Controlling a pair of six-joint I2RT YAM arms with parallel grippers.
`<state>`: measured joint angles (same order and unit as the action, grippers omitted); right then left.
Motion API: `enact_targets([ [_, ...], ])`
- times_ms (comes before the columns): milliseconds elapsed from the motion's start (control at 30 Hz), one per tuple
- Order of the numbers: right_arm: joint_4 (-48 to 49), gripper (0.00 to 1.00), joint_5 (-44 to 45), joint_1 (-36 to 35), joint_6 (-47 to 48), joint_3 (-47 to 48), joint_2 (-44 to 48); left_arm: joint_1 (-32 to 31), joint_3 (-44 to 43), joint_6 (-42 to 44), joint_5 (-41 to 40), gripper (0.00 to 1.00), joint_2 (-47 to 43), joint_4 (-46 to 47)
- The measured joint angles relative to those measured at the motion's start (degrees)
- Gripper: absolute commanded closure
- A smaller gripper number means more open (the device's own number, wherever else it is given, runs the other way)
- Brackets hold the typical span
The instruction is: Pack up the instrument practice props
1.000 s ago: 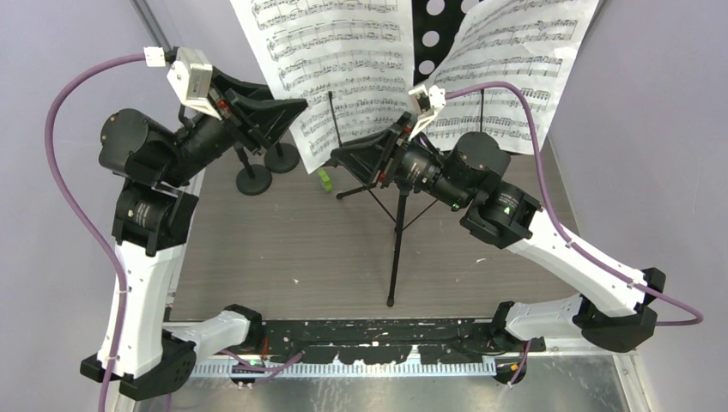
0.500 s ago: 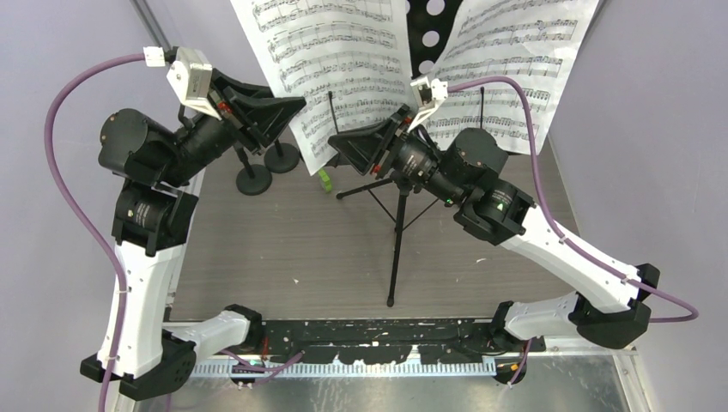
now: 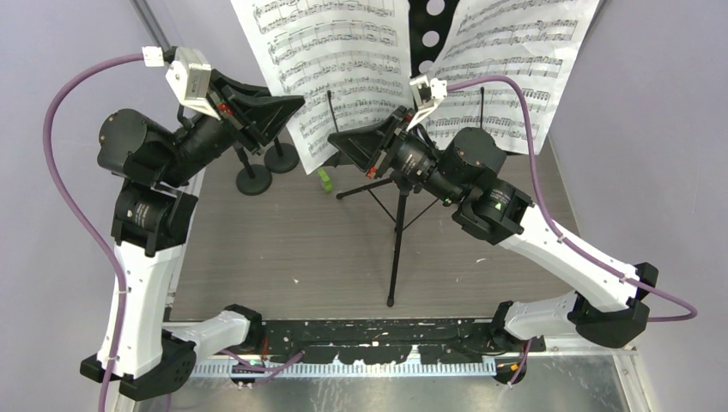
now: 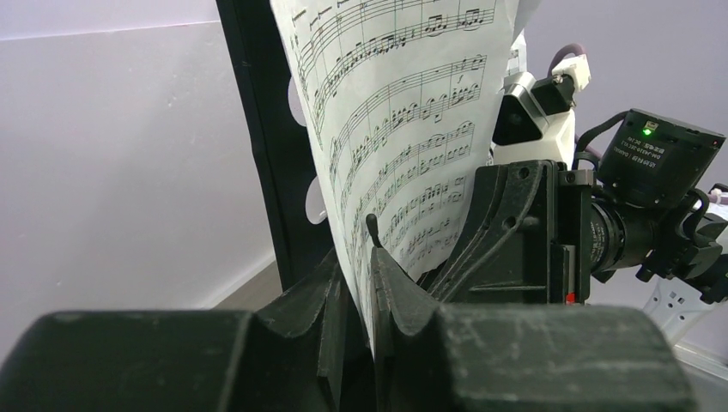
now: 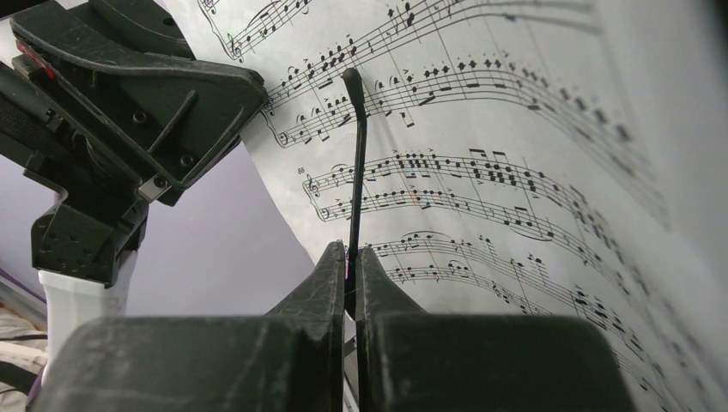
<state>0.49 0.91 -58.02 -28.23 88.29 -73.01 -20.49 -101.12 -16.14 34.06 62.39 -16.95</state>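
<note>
The black perforated music rack (image 3: 428,39) stands on tripod legs (image 3: 397,240) at the back. It bears a left sheet-music page (image 3: 343,60) and a right page (image 3: 515,60). My left gripper (image 3: 296,105) is shut on the left page's left edge; the left wrist view shows the page (image 4: 403,112) between the jaws (image 4: 356,266). My right gripper (image 3: 336,142) is shut on the rack's thin black wire page holder (image 5: 354,172), in front of that page (image 5: 515,172). Two mic holders (image 3: 254,180) (image 3: 282,159) stand under the left arm. The microphones are out of view.
A small green object (image 3: 324,178) lies on the wooden table (image 3: 283,249) near the tripod. Purple walls (image 3: 652,129) close in on both sides. The two grippers are close together at the left page's lower corner.
My right gripper has moved a little up and to the left, with the wire holder in it. The left gripper has barely moved and still holds the page.
</note>
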Motion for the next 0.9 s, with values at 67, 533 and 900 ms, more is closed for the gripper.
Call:
enact_targets([
  [67,0.0,0.99,0.0,0.0,0.0,0.0,0.0,0.0,0.0,0.0,0.0,0.83,0.0,0.0],
  [533,6.5,0.99,-2.3,0.0,2.4,-6.1,3.2,0.0,0.0,0.1,-2.7,1.00,-0.2,-0.3],
  [900,7.3,0.99,-2.2,0.0,3.8,-7.7,4.5,0.0,-2.6,4.9,-10.6,1.00,-6.3,-7.0],
])
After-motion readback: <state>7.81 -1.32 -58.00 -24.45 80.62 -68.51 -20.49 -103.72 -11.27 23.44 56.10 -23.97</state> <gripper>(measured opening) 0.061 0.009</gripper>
